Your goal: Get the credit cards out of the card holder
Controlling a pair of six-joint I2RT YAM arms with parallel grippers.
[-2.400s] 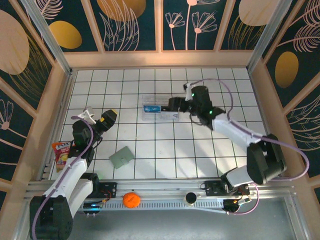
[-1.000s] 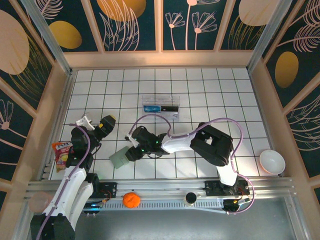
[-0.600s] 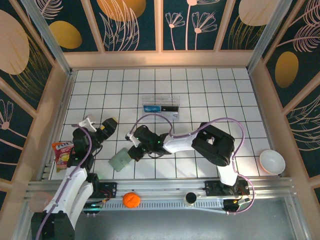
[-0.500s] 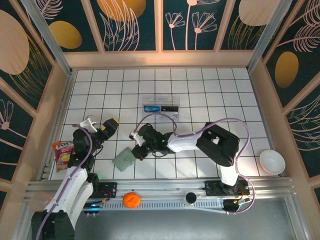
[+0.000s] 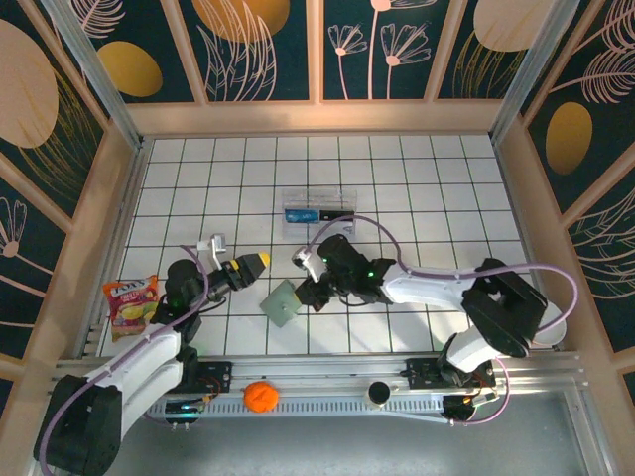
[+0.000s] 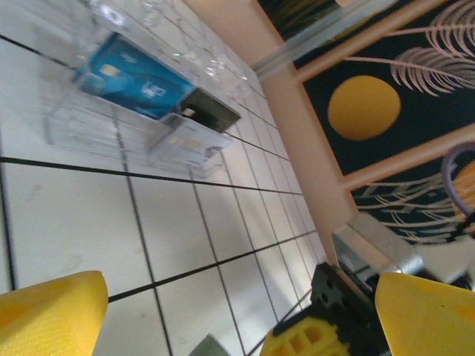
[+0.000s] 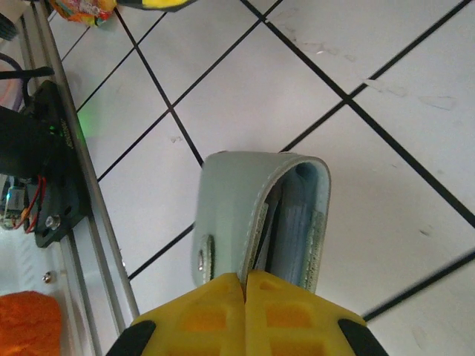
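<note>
Step in hand, by the look of it: presenting the holder so the other arm can open it.

Right claw (image 7: 245, 282): tips pressed together, clamped on the thin edge of one flap of the card holder (image 7: 226, 208). Left claw (image 6: 239, 315): fingers wide apart, holding nothing, just left of the holder and pointing past its back side in the top view.

Location: front-centre of the tabletop (image 5: 397, 178), between the two claws, well apart from the clear plastic box (image 5: 319, 213) further back. Cannot tell whether lifted or resting on a corner.

To do it well:
- Hold the pinch firm. Thin soft edge, likely to slip if tugged sideways.
- Bring left claw in low, onto the free flap only. Grabbing both flaps means no opening.
- Peel flaps apart slowly, then lay flat, inner face up, before going for the cards.
- Avoid squeezing over the pocket, would trap the cards.

Look of the holder: small, flat, soft. Grey-green outside with a pale stitched edge, pale blue-grey inside. Seen edge-on from the right wrist: folded but gaping a little, spine away from the claw. Small metal snap stud (image 7: 201, 257) on the outer flap near the tips. Thin layers in the gap, cannot tell cards from lining. No card out yet.
</note>
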